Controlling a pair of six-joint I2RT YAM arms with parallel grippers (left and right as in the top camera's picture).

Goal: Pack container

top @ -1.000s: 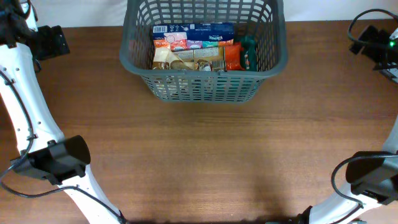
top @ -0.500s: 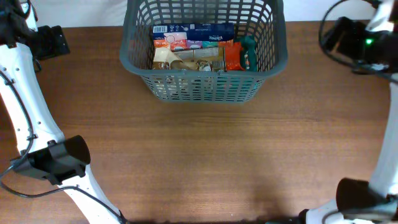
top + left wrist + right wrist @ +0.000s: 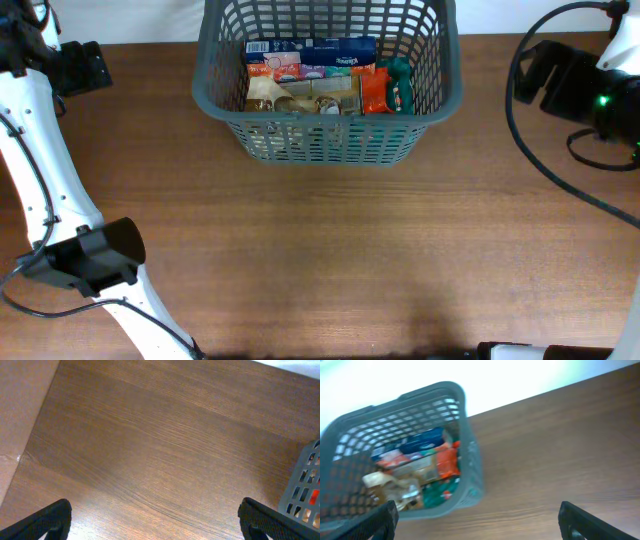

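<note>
The dark grey lattice container [image 3: 325, 118] stands at the table's far middle and holds several snack packets, among them a blue box [image 3: 335, 52], an orange packet [image 3: 373, 90] and a green packet [image 3: 400, 85]. My left gripper [image 3: 157, 525] is open and empty over bare wood left of the container, whose corner [image 3: 305, 485] shows at the right edge of the left wrist view. My right gripper [image 3: 480, 520] is open and empty, raised to the right of the container [image 3: 470, 465]. That view is blurred. The packets [image 3: 420, 467] show inside.
The table's left edge borders a tan surface [image 3: 20, 415]. A white backdrop [image 3: 520, 380] lies behind the table's far edge. My left arm [image 3: 50, 200] stands along the left side. My right arm [image 3: 580, 85] and its black cable [image 3: 560, 175] are at the far right.
My right arm has swung up and in from the far right edge towards the container, and its lower part has left the overhead view. The left arm and container are unchanged.
</note>
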